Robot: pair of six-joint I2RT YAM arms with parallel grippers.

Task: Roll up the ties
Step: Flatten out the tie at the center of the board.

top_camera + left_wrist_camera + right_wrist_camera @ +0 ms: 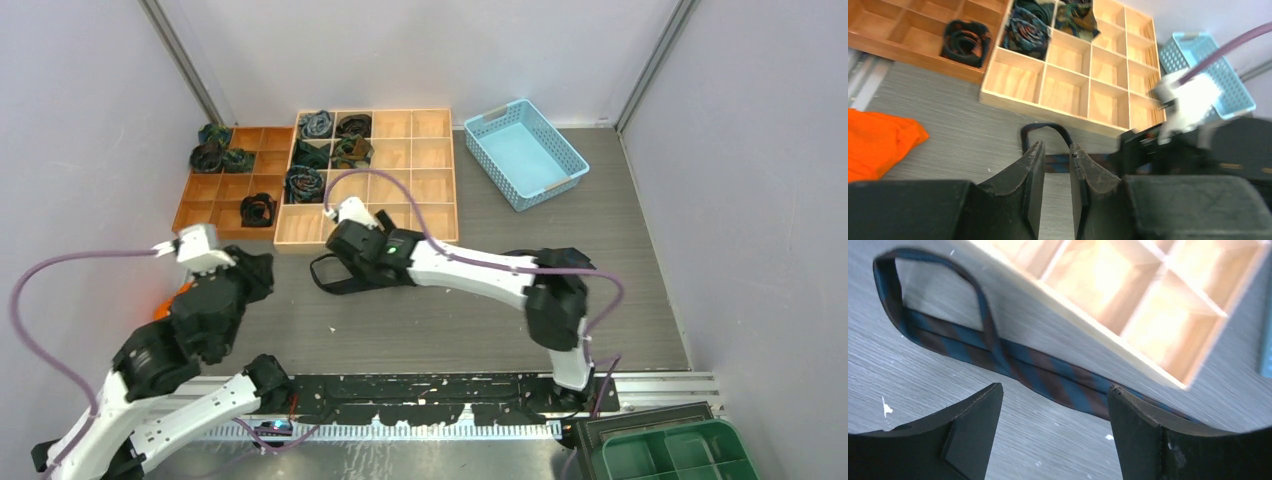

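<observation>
On a grey wood-grain table [450, 320] enclosed by pale lilac walls [80, 100], a navy-and-brown striped tie [1048, 375] lies flat just in front of the light wooden tray [1083, 322]. Its long axis runs parallel to the tray's near edge, looped at its left end. Right gripper [1055, 389]: jaws spread wide above the tie, grasping nothing. Left gripper [1056, 147]: jaws narrowly parted, empty.
</observation>
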